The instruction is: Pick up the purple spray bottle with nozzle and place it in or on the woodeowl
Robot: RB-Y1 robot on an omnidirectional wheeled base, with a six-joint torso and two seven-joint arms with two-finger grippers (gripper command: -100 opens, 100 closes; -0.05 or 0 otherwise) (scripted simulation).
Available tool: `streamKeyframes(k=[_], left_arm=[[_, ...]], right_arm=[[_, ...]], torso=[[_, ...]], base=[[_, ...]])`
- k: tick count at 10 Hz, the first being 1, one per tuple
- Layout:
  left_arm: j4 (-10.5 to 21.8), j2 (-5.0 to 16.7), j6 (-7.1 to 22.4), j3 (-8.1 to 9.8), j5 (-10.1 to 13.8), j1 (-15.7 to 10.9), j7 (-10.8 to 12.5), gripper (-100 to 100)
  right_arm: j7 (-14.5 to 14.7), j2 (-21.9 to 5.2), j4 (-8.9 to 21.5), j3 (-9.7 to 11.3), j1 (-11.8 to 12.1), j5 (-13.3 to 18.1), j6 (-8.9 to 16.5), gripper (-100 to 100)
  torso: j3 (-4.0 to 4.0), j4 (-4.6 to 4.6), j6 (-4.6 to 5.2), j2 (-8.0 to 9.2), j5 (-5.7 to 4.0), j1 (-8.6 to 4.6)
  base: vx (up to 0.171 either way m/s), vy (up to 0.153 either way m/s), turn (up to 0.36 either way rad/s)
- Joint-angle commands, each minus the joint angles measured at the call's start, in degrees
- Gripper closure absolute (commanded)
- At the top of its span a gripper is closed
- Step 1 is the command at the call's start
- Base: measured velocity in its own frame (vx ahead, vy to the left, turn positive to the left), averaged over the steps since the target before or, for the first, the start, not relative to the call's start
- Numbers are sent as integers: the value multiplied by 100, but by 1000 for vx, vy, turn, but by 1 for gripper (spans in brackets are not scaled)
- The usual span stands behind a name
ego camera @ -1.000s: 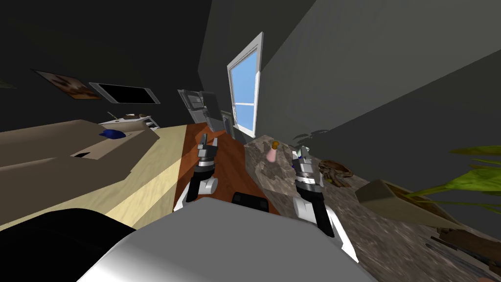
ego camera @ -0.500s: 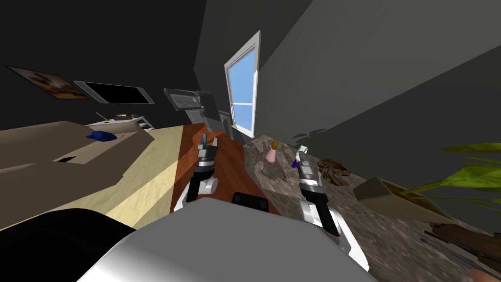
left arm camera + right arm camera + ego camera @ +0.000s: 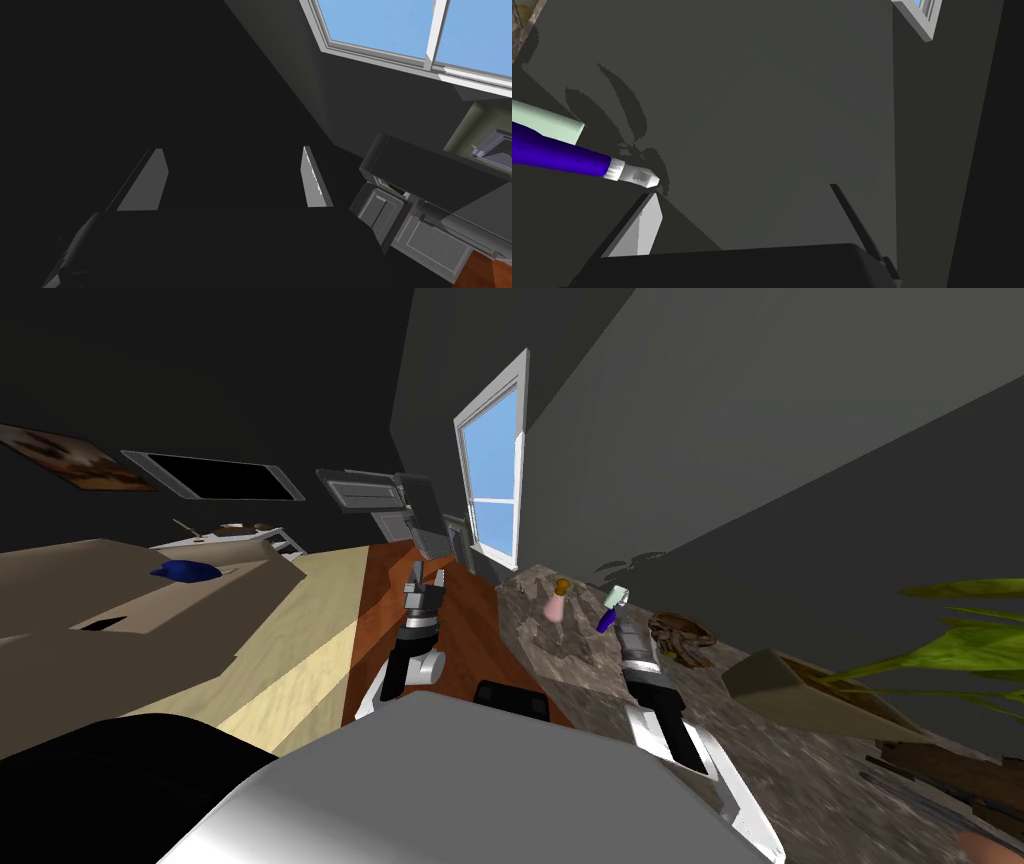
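Observation:
The purple spray bottle [image 3: 607, 614] with a white nozzle leans on the stone-patterned counter [image 3: 570, 688]. In the right wrist view the spray bottle [image 3: 557, 154] points its white nozzle [image 3: 634, 174] just past the tip of one finger [image 3: 646, 225], outside the gap. My right gripper [image 3: 742, 191] is open and holds nothing; in the head view the right gripper [image 3: 620, 628] sits just right of the bottle. A brown wooden bowl [image 3: 686, 636] lies on the counter right of that gripper. My left gripper [image 3: 425, 580] hangs open over the red-brown floor, its fingers [image 3: 314, 180] wide apart.
A pink bottle with a brown cap [image 3: 554, 604] stands on the counter left of the spray bottle. A tan planter [image 3: 800, 688] with green leaves sits further right along the grey wall. A window [image 3: 495, 478] lies ahead, a beige bed [image 3: 150, 608] to the left.
My right arm has swung to the right, away from the spray bottle, which now shows tilted at the gripper's left. The head view has shifted slightly. The left arm has kept still.

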Motion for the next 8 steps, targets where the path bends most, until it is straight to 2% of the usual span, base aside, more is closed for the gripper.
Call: streamKeyframes(k=[1,8], left_arm=[[0,0,0,0,0,0,0,0],[0,0,0,0,0,0,0,0]], right_arm=[[185,-81,213,-144,-34,95,162,-100],[749,-629,820,-757,167,563,991,-100]], torso=[[0,0,0,0,0,0],[-10,-4,-1,-18,5,17]], base=[[49,48,-30],[75,80,-5]])
